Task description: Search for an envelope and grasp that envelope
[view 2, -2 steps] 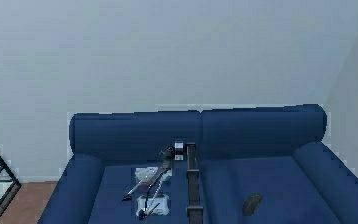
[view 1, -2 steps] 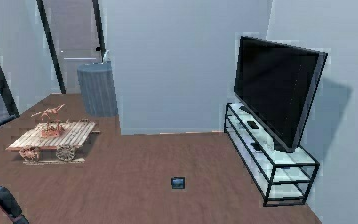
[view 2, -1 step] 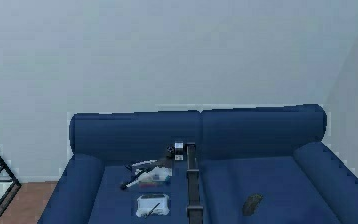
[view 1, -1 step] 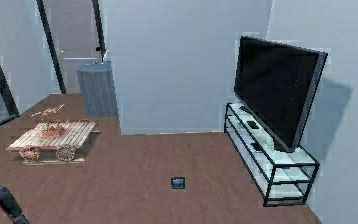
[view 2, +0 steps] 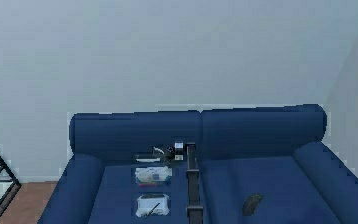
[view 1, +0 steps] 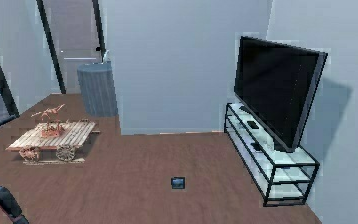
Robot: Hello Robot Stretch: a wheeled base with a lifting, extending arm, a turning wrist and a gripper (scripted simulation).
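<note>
Fingers point(view 2: 165, 153) at the back edge of the blue sofa point(view 2: 257, 130), near the cushion seam; can't tell if they're grasping anything. Search looks done, grasp unconfirmed. Grey bin point(view 1: 97, 88) by the doorway point(view 1: 72, 30): contents hidden. Pale flat item point(view 2: 152, 176) mid-seat, just by the fingers, likely the envelope; second pale item point(view 2: 152, 207) farther forward.

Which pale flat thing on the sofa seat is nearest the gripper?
The upper pale thing, just below the gripper; the lower pale thing lies nearer the picture's bottom edge.
</note>
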